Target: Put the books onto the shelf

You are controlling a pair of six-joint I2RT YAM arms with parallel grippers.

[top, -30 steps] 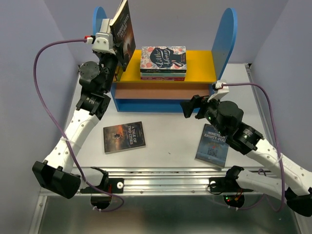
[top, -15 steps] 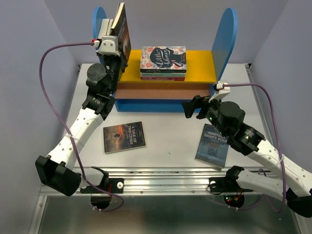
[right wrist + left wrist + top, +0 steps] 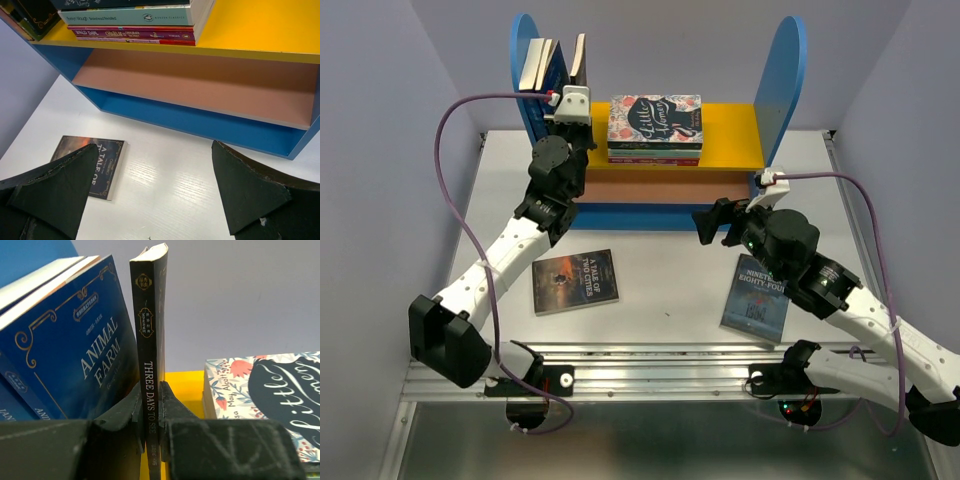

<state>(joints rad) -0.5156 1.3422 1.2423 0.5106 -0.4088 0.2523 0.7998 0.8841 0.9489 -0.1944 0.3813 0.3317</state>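
Firmly, the left gripper (image 3: 150,402) pinches the spine of a dark book (image 3: 149,330) standing upright. A blue book (image 3: 85,360) leans just left of its fingers and a flowered stack (image 3: 260,390) lies to their right, all on the shelf (image 3: 186,382). The right gripper (image 3: 154,146) gapes empty above the table (image 3: 165,200), with a loose book (image 3: 95,167) beside its left finger.

3 views, 1 shelf (image 3: 780,70) in all of them.
Overhead camera looks down from above the near edge, taking in the whole table (image 3: 660,290). Left wrist camera is in tight, low over the yellow board (image 3: 187,385), facing the back wall. Right wrist camera stands further off, angled down at the shelf front; both wrists catch the floral stack (image 3: 260,395).
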